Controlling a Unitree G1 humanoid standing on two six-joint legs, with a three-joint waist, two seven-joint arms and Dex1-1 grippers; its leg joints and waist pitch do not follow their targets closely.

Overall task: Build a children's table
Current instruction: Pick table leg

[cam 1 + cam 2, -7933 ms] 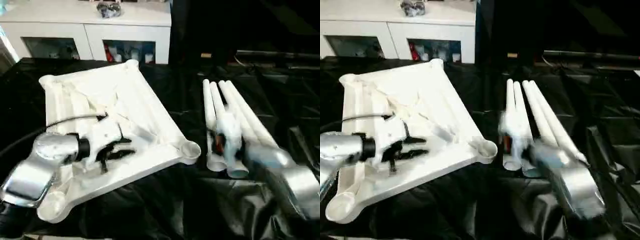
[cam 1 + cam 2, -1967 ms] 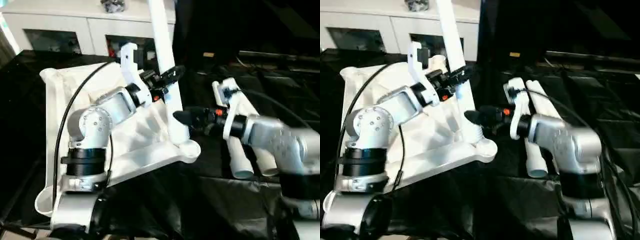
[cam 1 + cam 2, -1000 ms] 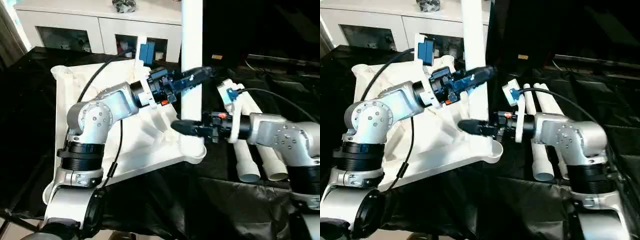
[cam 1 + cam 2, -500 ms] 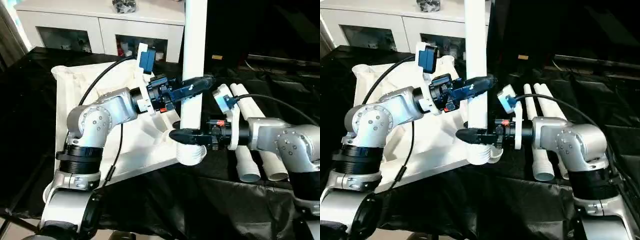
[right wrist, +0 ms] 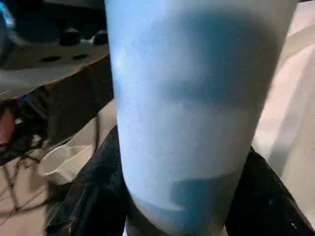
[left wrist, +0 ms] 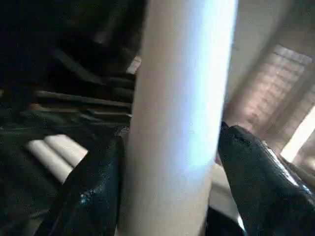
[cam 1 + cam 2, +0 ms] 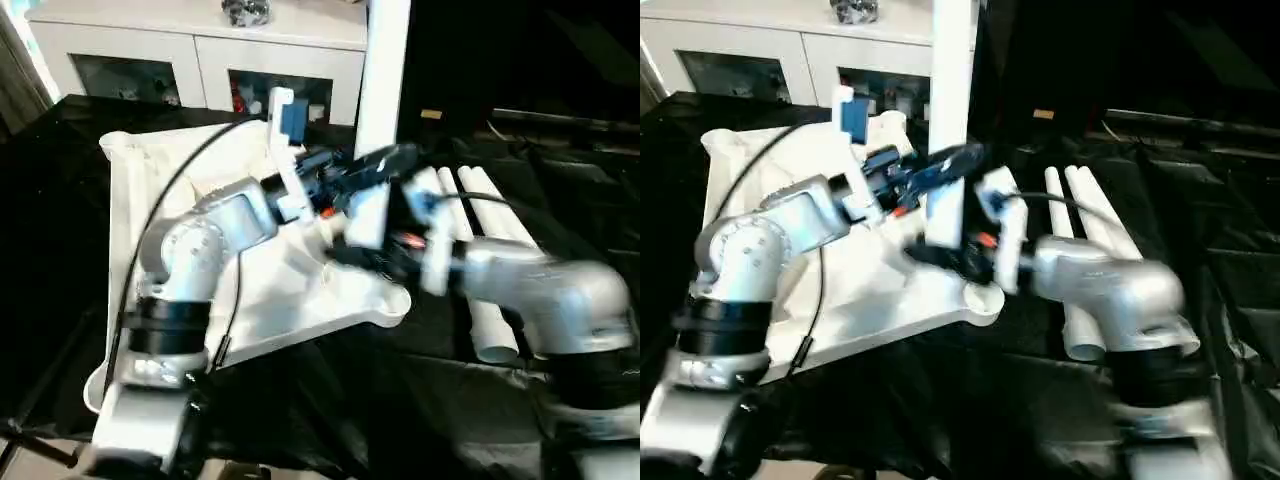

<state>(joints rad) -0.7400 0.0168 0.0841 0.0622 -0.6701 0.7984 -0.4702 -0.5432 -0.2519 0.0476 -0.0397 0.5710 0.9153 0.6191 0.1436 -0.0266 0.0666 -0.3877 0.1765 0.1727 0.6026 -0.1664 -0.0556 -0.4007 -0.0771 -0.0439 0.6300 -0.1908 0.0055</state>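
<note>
Holding leg: you have one white tube leg [image 7: 383, 90] upright above the tabletop's near right corner socket [image 7: 385, 297]; its lower end hangs above that socket, not seated in it.
Left claw: your left claw [image 6: 170, 191] straddles the leg, one black finger [image 6: 93, 189] on each side; whether they press it or stand just off it, you cannot tell.
Right claw: your right claw [image 5: 182, 196] sits lower on the same leg, dark fingers [image 5: 93, 196] close against both sides, gripping it.
Tabletop: the white tabletop [image 7: 180, 200] lies ribbed side up on the black-covered worktop [image 7: 330, 400].
Spare legs: other white tube legs [image 7: 480, 270] lie side by side on the worktop, right of the tabletop.
Containers: the corner socket is empty; the white cabinet [image 7: 200, 60] behind holds small items behind glass, too blurred to name.
</note>
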